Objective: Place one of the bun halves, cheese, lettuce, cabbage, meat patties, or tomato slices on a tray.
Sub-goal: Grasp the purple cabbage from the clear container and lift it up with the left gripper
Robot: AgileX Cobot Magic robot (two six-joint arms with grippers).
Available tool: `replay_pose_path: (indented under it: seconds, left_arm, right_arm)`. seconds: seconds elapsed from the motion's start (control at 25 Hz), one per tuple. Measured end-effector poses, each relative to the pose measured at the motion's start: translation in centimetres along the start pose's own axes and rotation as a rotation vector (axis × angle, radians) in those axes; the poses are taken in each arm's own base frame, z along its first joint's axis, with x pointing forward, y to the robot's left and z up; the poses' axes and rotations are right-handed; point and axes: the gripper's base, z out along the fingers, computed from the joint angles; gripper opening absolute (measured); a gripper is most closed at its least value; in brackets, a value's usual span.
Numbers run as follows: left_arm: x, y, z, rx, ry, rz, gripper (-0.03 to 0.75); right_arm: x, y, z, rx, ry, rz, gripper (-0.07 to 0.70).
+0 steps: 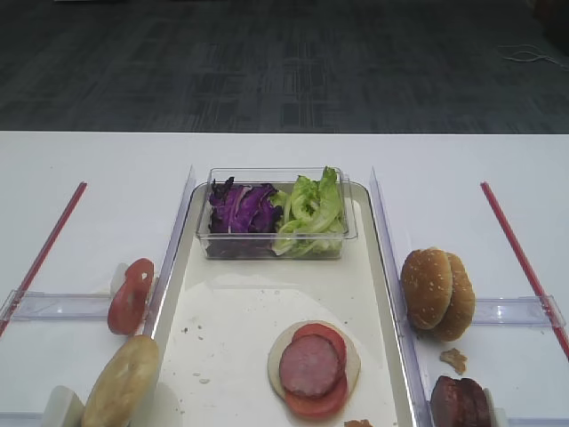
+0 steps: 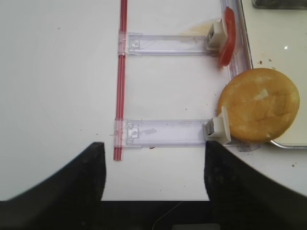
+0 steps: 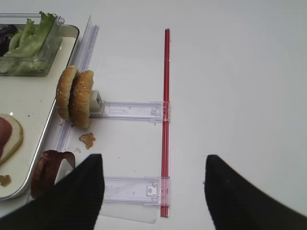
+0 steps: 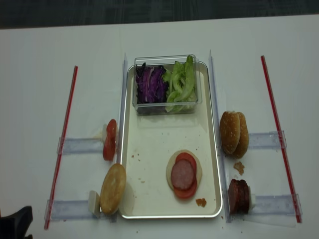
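1. Around the tray [image 4: 212,164]: clear plastic rails along both long sides, red strips [image 4: 62,149] further out on the white table [image 4: 40,59], clear holder bars [image 4: 75,145] running between.
2. At the tray's far end, a clear tub [image 1: 276,233] holding purple cabbage [image 1: 240,209] on the left and frilly green lettuce [image 1: 309,212] on the right.
3. On the tray, nearer end: a pale plain bun half [image 1: 277,360] lying flat, topped by tomato slices [image 1: 322,336] and one pink patty [image 1: 309,365]. Crumbs scattered about.
4. Left of the tray: tomato slices on edge [image 1: 130,295] and a golden bun half [image 1: 122,381] propped against a white block [image 2: 219,130].
5. Right of the tray: two sesame bun halves [image 1: 437,292] standing on edge together, a crumb [image 1: 454,359] just beside, meat patties [image 1: 460,402] upright nearer the camera.
6. Left gripper [image 2: 154,175] with jaws apart, holding nothing, above bare table beside a holder bar.
7. Right gripper [image 3: 154,189] likewise spread and empty, near the patties.
8. No readable writing anywhere.
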Motion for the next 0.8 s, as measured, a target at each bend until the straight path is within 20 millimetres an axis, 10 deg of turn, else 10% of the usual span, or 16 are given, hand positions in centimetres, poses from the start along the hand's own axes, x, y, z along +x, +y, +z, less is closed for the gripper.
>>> replay_pose_path:
  seconds: [0.8]
  left_arm:
    - [-2.2, -0.2, 3.6, -0.010, 0.314, -0.029, 0.419]
  right_arm:
    - [0.0, 0.0, 0.0, 0.000, 0.000, 0.000, 0.471]
